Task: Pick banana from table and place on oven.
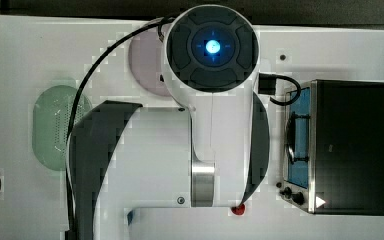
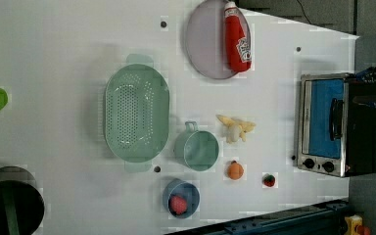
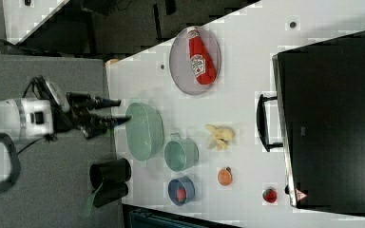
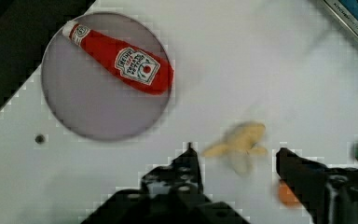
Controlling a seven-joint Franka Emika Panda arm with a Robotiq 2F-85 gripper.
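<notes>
Wrist view, read left to right, shows the gripper (image 4: pixel 235 156) spread wide and empty above the banana (image 4: pixel 239 144), which lies on the table (image 4: pixel 242 70), so grasping, lifting and carrying to the oven (image 4: pixel 352 16) all remain.

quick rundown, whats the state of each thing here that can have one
end effector: open, holding nothing, above the banana
banana: lying on the table, peeled open
oven: door closed, nothing on top
ketchup bottle: lying on its side on the plate
colander: upright, empty
green cup: upright, empty
blue bowl: holds a red item
</notes>
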